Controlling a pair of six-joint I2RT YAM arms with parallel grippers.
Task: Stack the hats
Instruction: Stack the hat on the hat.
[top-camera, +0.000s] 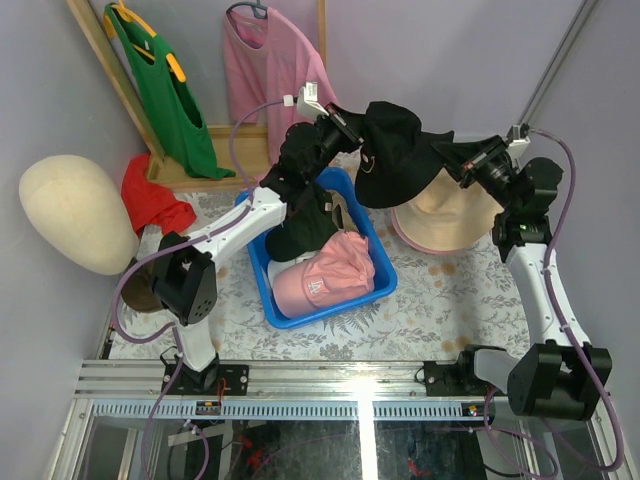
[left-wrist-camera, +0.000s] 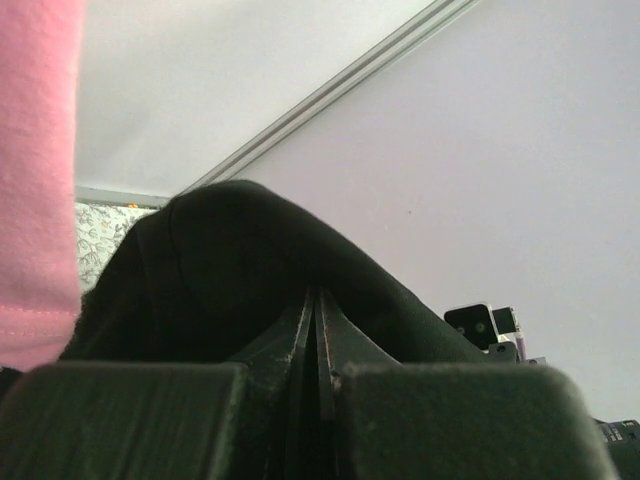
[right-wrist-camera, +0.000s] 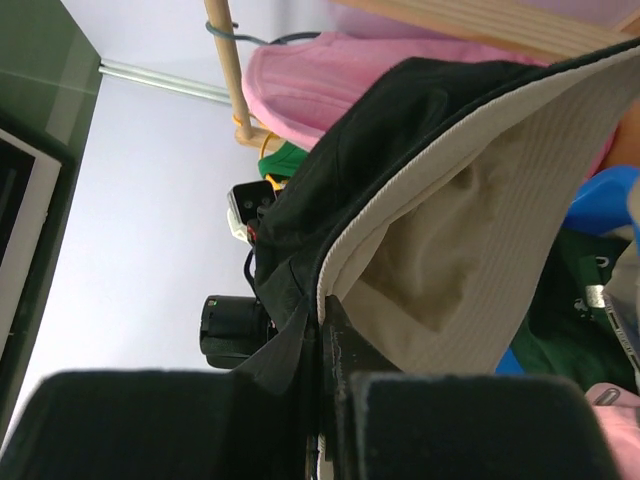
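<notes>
Black bucket hat (top-camera: 395, 150) in the air, strung between both arms, above the back of the table (top-camera: 450, 300). It hangs over the gap between the blue bin (top-camera: 386, 268) and a pale pink bucket hat (top-camera: 440, 230) that lies flat on the table to the right.

Left gripper (top-camera: 350, 128): fingers pressed together on a fold of the black fabric at the hat's left edge; the left wrist view shows cloth humped up just past the tips.

Right gripper (top-camera: 447, 153): fingers pinching the brim at the hat's right side. The right wrist view shows a cream lining under the black outer cloth.

Bin holds a pink cap (top-camera: 325, 275) at the front and a dark cap (top-camera: 300, 235) behind it, partly under the left arm.

Far left: cream mannequin head (top-camera: 70, 215). Back wall: green T-shirt (top-camera: 170, 100) and pink T-shirt (top-camera: 265, 70) on hangers.
</notes>
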